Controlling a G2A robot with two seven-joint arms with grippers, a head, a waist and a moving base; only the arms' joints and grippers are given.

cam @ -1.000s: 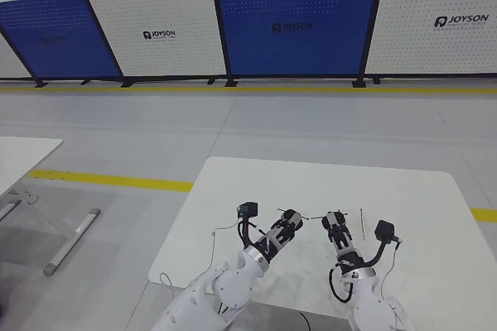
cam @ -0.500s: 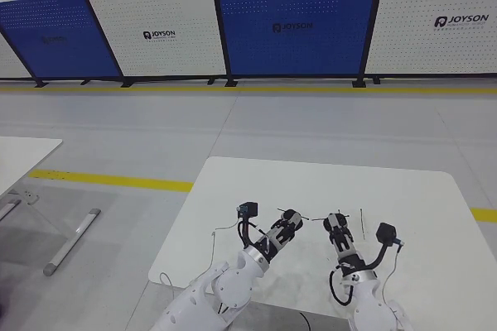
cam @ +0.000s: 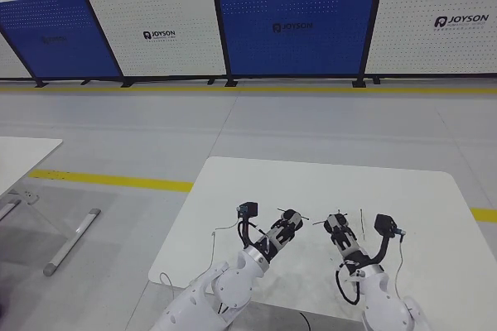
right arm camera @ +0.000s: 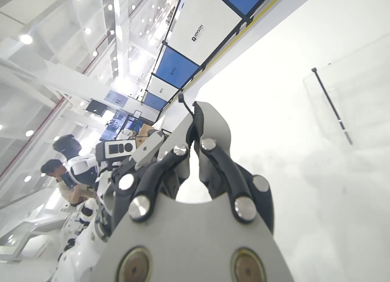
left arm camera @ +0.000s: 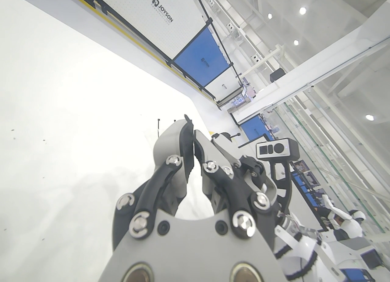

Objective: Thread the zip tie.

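My right gripper [right arm camera: 193,112] is shut on a thin black zip tie [right arm camera: 184,103]. Its square head sticks out past the fingertips toward my other arm. In the top view this gripper [cam: 335,221] is over the middle of the table, with the tie's [cam: 318,221] free end pointing at my left gripper [cam: 288,216]. That left gripper [left arm camera: 191,129] is shut too, and a short black strip end [cam: 280,209] pokes out on its far side. The two grippers stand a short gap apart. Where the strap runs between the pads is hidden.
A second black zip tie [right arm camera: 331,107] lies flat on the white table [cam: 315,178] just to the right of my right gripper, shown in the top view as a zip tie [cam: 362,220]. Beyond both grippers the table is bare. The front edge is close beneath the arms.
My right arm has shifted slightly, and the tie's free end has turned a little toward the front edge. The left arm has not moved.
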